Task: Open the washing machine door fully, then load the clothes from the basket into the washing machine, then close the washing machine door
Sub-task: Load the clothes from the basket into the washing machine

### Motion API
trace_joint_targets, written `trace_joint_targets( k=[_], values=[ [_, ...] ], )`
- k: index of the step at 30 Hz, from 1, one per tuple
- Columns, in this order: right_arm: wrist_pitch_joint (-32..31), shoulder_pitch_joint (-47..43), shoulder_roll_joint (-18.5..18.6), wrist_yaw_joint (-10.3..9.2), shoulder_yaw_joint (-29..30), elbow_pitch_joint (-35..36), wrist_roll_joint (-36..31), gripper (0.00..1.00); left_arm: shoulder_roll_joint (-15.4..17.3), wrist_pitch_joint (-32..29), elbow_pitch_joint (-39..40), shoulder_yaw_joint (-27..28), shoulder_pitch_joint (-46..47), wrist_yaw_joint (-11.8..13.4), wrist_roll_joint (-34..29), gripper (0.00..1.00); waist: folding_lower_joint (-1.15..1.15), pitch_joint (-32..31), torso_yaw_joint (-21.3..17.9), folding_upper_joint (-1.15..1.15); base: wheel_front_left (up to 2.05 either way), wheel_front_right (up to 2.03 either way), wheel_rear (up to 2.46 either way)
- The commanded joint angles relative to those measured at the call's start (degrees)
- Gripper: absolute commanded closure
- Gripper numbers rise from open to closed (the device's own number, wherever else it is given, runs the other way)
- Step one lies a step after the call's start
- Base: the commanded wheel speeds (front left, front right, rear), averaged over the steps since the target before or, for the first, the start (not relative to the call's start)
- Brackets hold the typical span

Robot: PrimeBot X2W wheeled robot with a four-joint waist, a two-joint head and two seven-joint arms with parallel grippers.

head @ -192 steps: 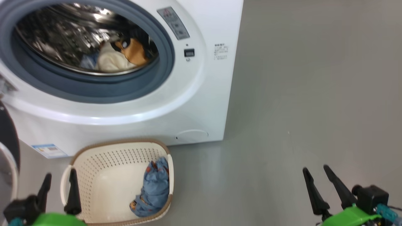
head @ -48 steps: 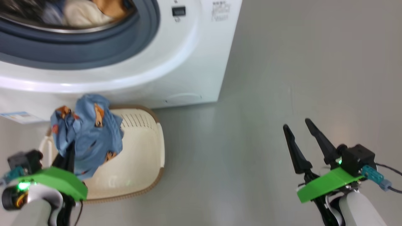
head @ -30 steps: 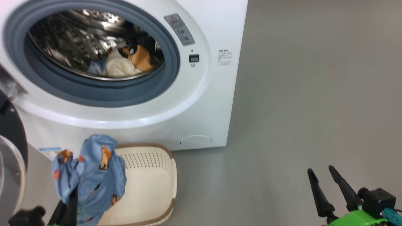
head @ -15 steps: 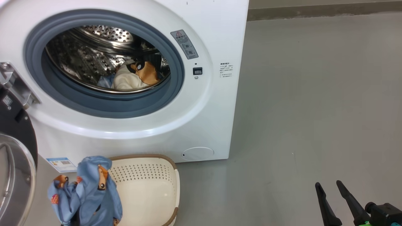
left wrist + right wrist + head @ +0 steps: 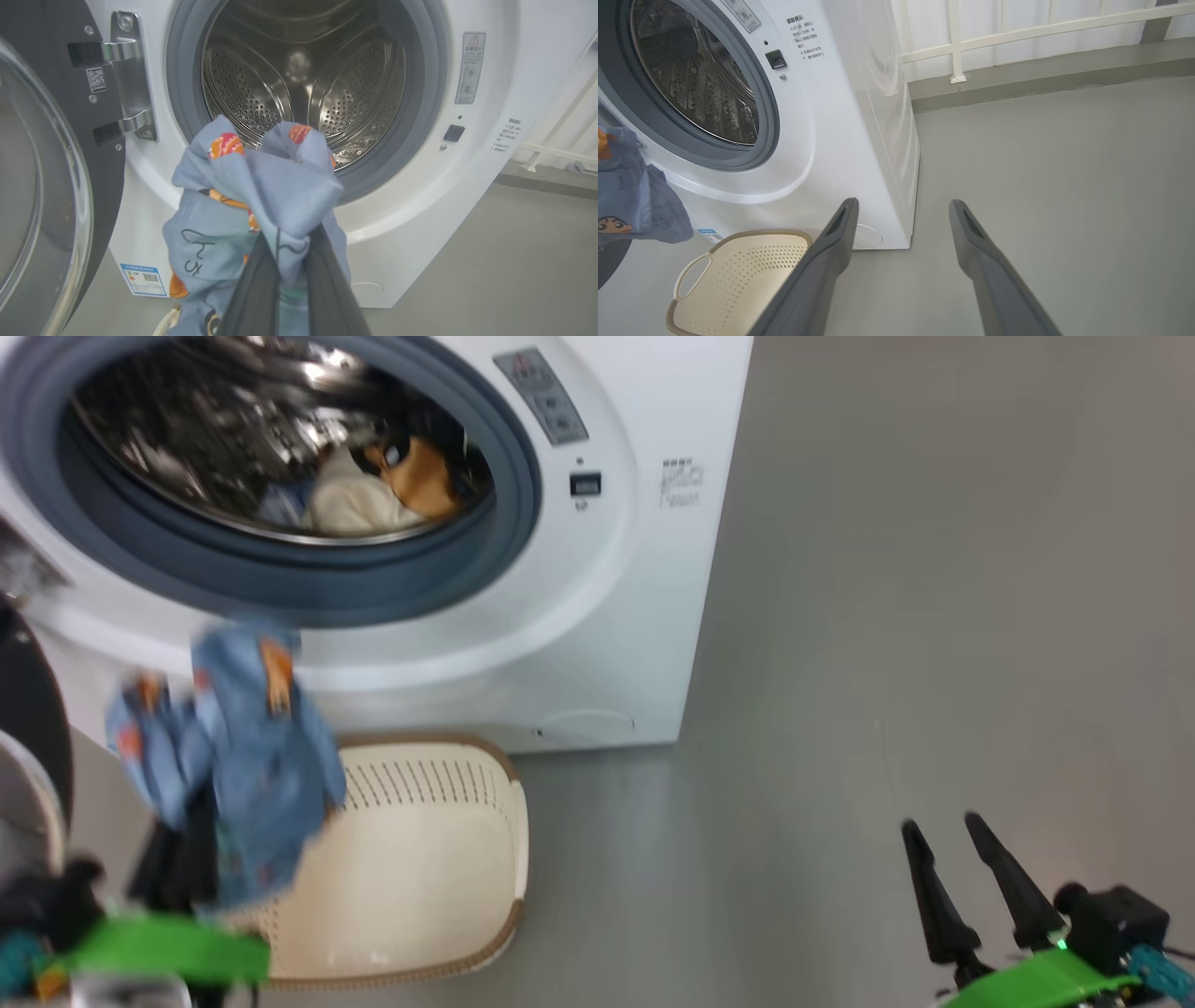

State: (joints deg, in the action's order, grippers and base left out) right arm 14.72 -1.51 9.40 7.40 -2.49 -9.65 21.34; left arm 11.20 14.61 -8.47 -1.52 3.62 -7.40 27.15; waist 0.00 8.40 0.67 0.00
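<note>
Blue garment (image 5: 252, 756) is lifting higher above basket (image 5: 425, 784); left gripper (image 5: 292, 242) clamping it, right gripper (image 5: 903, 205) gaping; loading, next needing reach into drum (image 5: 303, 70).

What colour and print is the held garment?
The garment is light blue with orange cartoon prints; best in left wrist view.

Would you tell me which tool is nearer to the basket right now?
Left. The left tool holds the blue garment above the left edge of the basket; the right tool, open, hangs over bare floor well right of it.
</note>
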Motion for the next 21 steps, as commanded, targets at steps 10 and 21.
trace_joint_targets(
  k=[10,21],
  values=[
    [0.28,8.13,-1.68,0.09,-3.37,1.73,-1.81,0.0,6.77,0.39,-8.98,0.21,26.9,-0.09,3.45,1.0,0.0,12.72,-3.79,0.0,0.0,0.0,0.0],
    [0.28,13.41,-4.54,0.09,-5.1,2.09,-2.41,0.0,11.91,0.39,-32.46,-7.85,49.56,-0.09,8.85,1.0,0.0,20.58,-9.48,0.0,0.0,0.0,0.0]
  ],
)
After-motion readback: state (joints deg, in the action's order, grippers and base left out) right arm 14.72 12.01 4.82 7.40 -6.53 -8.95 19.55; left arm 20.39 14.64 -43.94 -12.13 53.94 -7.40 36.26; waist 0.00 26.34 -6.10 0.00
